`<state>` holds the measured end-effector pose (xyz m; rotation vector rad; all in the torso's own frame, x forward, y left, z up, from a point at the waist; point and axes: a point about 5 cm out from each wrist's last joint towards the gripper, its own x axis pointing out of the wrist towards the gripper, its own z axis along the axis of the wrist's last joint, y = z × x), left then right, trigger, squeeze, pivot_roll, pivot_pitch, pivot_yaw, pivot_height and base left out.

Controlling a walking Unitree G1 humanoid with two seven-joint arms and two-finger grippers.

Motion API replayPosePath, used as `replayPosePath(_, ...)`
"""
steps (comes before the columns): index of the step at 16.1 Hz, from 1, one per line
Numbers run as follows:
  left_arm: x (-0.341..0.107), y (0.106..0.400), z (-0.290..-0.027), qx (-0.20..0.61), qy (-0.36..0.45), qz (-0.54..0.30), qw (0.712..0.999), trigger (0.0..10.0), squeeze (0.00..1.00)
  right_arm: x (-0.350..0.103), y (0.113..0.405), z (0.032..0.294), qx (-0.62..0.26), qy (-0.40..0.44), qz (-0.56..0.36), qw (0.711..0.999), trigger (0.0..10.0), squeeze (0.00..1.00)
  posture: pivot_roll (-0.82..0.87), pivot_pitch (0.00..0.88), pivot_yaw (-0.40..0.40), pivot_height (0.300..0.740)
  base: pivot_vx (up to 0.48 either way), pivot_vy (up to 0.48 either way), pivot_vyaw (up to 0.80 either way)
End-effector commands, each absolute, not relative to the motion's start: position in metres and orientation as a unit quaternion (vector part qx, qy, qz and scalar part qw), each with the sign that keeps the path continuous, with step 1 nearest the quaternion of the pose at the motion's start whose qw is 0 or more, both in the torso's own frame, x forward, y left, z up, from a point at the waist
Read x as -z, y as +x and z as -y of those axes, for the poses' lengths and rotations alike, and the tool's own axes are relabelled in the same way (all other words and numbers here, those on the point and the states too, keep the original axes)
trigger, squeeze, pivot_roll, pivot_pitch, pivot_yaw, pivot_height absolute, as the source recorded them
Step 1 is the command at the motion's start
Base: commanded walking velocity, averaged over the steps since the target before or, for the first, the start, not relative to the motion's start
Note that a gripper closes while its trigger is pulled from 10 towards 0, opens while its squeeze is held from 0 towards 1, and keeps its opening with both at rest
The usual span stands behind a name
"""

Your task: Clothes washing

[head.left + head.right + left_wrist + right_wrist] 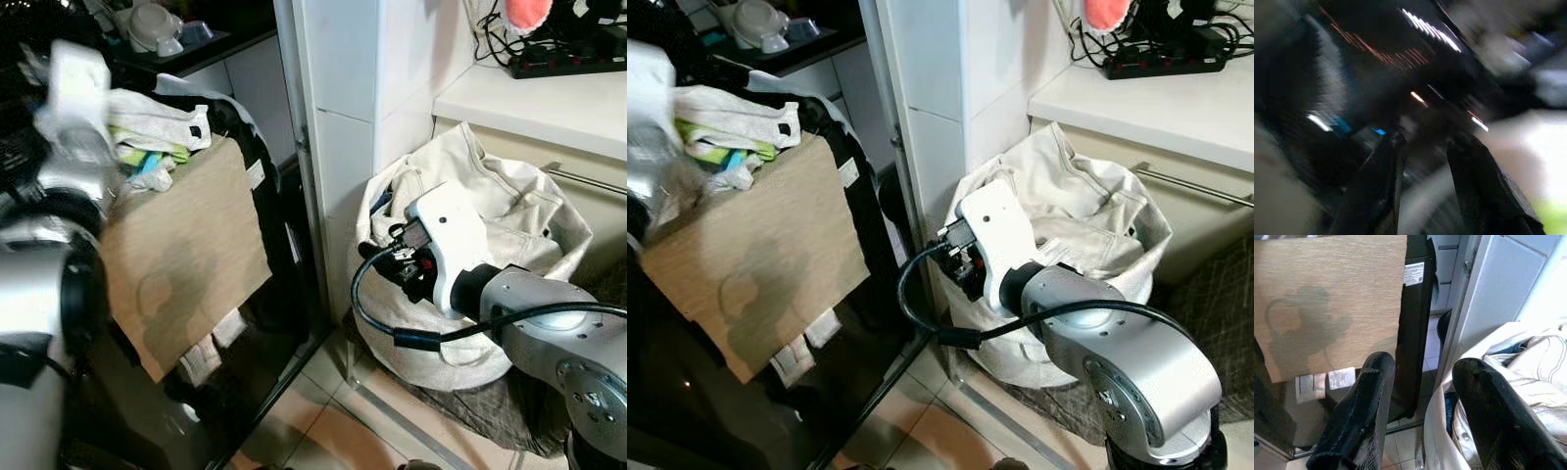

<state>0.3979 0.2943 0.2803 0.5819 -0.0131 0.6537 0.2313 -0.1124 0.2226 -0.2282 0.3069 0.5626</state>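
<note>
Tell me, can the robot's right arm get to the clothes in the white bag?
Probably yes. The right gripper has its fingers open at the rim of the white laundry bag, and the pale clothes lie just beyond with nothing between.

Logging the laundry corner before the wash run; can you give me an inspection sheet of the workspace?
Surface: tiled floor.
Job's things: cream laundry bag full of clothes, beside the white pillar.
Clutter: folded cloths atop a tan board.
Hands: right hand open, at the bag's rim; left hand open, view blurred.
Cables: black cable looping off the right wrist; power strip on the counter.
Surroundings: dishes on a dark shelf.
</note>
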Motion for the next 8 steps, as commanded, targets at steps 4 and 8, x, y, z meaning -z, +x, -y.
replayPosePath(4, -0.285, 0.41, -0.268, -0.229, 0.216, 0.01, 0.949, 10.0, 0.0, -0.224, 0.234, 0.111, -0.271, -0.11, -0.14, 0.946, 10.0, 0.0, -0.3, 0.0, 0.174, 0.74, 0.0, 0.0, 0.0)
replayPosePath(8, -0.258, 0.423, -0.213, -0.093, -0.005, -0.004, 0.996, 10.0, 0.0, -0.225, 0.243, 0.116, -0.212, -0.097, -0.114, 0.966, 10.0, 0.0, -0.26, 0.0, 0.188, 0.74, 0.0, 0.0, 0.0)
